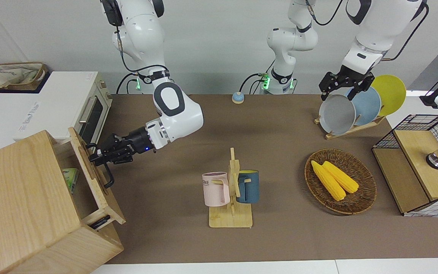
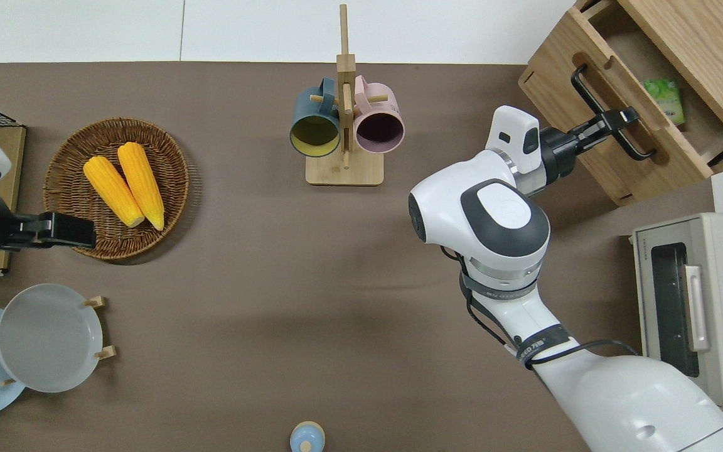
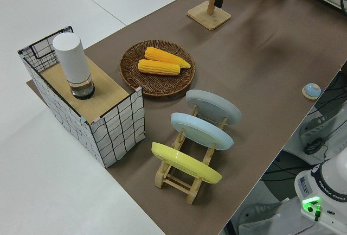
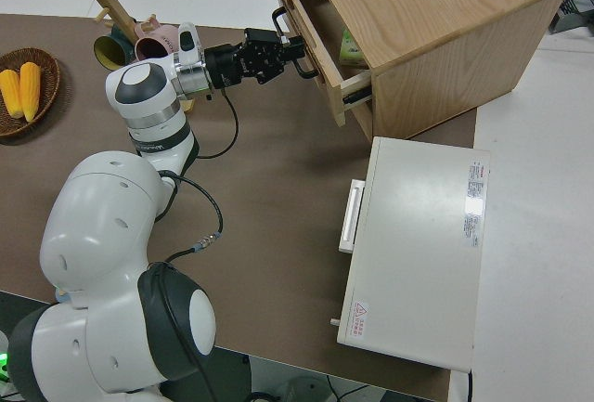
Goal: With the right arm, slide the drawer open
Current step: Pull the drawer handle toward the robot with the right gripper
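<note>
The drawer (image 1: pixel 108 207) of the big pale wood box (image 1: pixel 17 201) stands pulled well out, toward the table's middle. Its inside shows in the overhead view (image 2: pixel 634 50), with a small green packet (image 2: pixel 666 100) in it. My right gripper (image 1: pixel 95 156) is shut on the drawer's black bar handle (image 1: pixel 108 177), near the end of the bar closer to the robots. The grip also shows in the overhead view (image 2: pixel 619 119) and in the right side view (image 4: pixel 288 57). My left arm is parked, and its gripper (image 1: pixel 342 85) holds nothing.
A white toaster oven (image 1: pixel 74 102) stands beside the box, nearer to the robots. A mug rack (image 1: pixel 231 190) with two mugs stands mid-table. A basket (image 1: pixel 367 190) with corn, a plate rack (image 1: pixel 352 110) and a wire-grid box (image 1: pixel 413 171) are at the left arm's end.
</note>
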Robot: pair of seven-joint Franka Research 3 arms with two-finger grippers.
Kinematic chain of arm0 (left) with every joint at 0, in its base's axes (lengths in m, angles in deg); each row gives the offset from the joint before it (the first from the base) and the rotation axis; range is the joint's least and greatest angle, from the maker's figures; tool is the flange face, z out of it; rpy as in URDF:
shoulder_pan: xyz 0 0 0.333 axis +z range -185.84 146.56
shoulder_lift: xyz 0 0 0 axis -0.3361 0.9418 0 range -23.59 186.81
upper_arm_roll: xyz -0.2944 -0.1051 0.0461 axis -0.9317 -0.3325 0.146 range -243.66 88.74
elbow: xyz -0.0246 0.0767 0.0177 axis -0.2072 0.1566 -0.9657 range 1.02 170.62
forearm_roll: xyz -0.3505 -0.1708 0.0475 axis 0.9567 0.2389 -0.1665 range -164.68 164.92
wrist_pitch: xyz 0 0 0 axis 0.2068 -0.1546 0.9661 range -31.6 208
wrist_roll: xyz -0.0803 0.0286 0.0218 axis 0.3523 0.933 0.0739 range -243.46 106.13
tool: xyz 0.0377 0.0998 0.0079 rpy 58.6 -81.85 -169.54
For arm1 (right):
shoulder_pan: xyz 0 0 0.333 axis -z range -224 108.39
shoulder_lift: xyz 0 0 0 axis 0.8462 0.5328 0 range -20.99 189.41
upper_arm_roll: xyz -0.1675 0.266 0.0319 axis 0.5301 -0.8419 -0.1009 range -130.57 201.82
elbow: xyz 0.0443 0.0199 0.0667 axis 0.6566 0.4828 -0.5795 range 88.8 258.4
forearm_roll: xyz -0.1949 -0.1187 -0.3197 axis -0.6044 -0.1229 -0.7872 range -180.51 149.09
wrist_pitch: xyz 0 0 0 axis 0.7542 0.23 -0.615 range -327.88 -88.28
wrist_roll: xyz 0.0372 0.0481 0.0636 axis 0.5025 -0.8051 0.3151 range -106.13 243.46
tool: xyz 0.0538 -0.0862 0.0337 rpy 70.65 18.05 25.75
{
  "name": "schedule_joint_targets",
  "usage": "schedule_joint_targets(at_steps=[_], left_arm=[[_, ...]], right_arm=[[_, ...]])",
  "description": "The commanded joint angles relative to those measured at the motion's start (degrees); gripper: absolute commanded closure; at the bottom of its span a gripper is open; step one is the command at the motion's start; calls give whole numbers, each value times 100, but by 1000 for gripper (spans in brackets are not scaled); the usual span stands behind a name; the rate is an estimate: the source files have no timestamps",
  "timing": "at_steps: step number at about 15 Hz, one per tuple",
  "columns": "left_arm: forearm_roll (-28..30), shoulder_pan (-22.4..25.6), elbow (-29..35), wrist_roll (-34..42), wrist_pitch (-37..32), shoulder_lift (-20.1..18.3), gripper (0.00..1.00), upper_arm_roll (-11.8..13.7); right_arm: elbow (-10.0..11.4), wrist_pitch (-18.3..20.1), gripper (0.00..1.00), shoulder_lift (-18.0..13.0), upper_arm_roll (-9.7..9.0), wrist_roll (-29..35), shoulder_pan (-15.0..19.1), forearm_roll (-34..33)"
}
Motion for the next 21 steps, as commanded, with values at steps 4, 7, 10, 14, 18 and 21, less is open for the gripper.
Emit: schedule_joint_targets(at_steps=[4, 7, 10, 14, 18, 21], left_arm=[[-73, -21, -12, 8, -82, -48, 2, 12], [-73, -21, -12, 8, -82, -48, 2, 21], [-73, -21, -12, 8, -82, -48, 5, 12], [-73, -21, -12, 8, -82, -48, 5, 21], [-73, -21, -12, 8, -82, -48, 2, 21], [-73, -21, -21, 8, -82, -48, 5, 21]], right_arm=[[-38, 468, 955, -50, -395, 95, -65, 380], [-38, 670, 955, -59, -587, 86, -83, 406], [-55, 863, 955, -67, -763, 86, -109, 450], [-90, 1127, 957, -67, -948, 77, -170, 546], [-99, 1425, 957, -85, -1159, 77, -197, 643], [-160, 1619, 957, -85, -1343, 77, -197, 731]])
